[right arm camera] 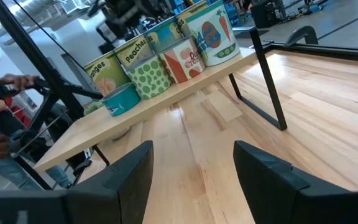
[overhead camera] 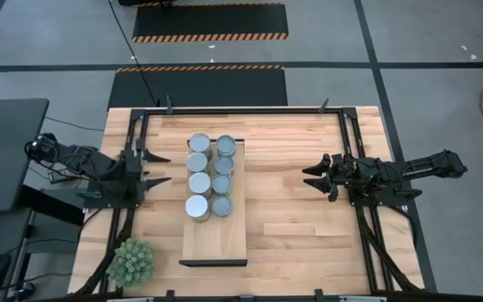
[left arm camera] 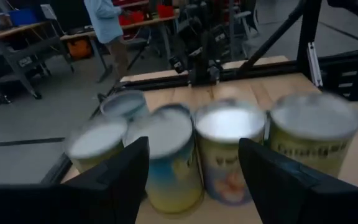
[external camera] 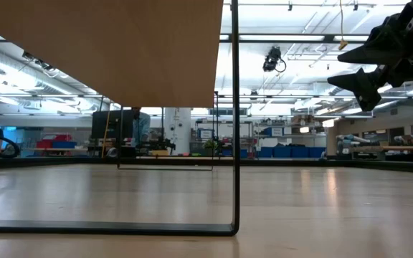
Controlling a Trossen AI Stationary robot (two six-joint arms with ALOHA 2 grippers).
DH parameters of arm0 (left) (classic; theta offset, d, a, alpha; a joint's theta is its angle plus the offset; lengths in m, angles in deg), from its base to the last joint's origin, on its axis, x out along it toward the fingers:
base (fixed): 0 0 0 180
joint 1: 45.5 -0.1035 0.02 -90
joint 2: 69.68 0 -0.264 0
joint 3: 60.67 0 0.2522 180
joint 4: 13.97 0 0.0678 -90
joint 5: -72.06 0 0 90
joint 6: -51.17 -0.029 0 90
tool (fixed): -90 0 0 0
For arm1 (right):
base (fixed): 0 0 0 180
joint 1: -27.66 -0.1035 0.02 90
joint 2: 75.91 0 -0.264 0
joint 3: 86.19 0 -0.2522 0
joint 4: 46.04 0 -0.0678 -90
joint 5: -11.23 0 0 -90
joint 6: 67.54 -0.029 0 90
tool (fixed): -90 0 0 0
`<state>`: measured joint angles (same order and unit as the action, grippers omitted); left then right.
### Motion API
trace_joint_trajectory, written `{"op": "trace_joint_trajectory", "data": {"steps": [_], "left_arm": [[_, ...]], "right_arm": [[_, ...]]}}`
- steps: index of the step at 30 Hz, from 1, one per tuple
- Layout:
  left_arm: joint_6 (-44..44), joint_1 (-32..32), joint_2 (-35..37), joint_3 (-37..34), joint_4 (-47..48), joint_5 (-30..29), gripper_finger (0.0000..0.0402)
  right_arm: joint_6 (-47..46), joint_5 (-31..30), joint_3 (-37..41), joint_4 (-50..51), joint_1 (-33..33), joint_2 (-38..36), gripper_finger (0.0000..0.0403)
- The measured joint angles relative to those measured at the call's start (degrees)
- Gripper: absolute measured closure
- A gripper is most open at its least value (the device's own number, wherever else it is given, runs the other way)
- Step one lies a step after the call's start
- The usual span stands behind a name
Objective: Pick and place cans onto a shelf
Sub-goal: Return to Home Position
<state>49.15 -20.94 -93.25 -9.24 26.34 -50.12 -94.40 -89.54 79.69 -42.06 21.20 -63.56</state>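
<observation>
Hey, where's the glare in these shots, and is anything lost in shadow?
High view: the left column of cans glares near white. Left wrist view: the can tops glare too. Low view: the right gripper is a dark silhouette against the bright ceiling. Right wrist view: even light, no glare.

Blurry cans (left arm camera: 225, 152) in the left wrist view, labels mostly illegible.

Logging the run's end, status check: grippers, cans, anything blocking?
Left gripper open, empty, beside shelf. Right gripper open, empty, opposite side. Eight cans on shelf, two rows of four. Nothing in the way.
</observation>
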Motion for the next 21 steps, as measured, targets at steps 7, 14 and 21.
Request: {"op": "trace_joint_trajectory", "data": {"steps": [7, 14, 21], "left_arm": [[2.9, -1.0, 10.3, -15.2, -4.6, 0.1, 0.0147], [5.8, -2.3, 17.5, -25.9, -13.9, 0.1, 0.0147], [6.1, -2.3, 23.4, -32.4, -16.0, 0.1, 0.0147]], "right_arm": [[0.0, 0.0, 0.0, 0.0, 0.0, 0.0, 0.0174], [0.0, 0.0, 0.0, 0.0, 0.0, 0.0, 0.0174], [0.0, 0.0, 0.0, 0.0, 0.0, 0.0, 0.0174]]}}
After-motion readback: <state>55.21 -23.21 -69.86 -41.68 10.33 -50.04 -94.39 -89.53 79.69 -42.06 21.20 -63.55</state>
